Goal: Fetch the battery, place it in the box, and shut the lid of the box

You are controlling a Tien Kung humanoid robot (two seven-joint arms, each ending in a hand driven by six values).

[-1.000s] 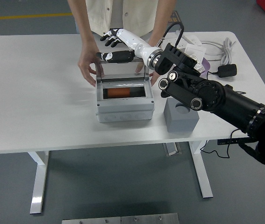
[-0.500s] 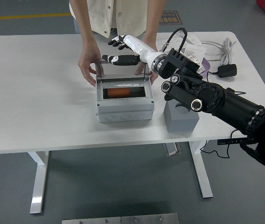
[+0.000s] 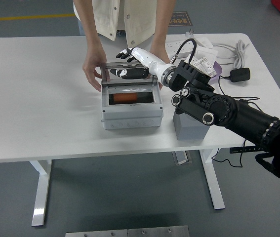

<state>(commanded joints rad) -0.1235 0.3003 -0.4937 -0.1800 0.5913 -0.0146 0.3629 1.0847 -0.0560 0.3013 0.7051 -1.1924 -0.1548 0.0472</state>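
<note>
A grey box [image 3: 131,114] stands in the middle of the table with an orange battery [image 3: 130,98] lying inside. Its clear lid [image 3: 129,74] stands raised at the back edge and leaves the opening uncovered. My right hand [image 3: 125,69] reaches over the box from the right, its fingers spread against the lid and holding nothing. A person at the far side holds the box's back corners with both hands, the left-side hand [image 3: 93,72] plainly seen and the other mostly hidden behind my wrist.
A grey block [image 3: 191,126] stands right of the box, under my right forearm. A power strip [image 3: 191,49], white cables and a black adapter [image 3: 240,74] lie at the back right. The table's left half [image 3: 36,94] is bare.
My right hand has moved down and toward me onto the lid, which still stands open at the back of the box. The person's hands have stayed at the box's back.
</note>
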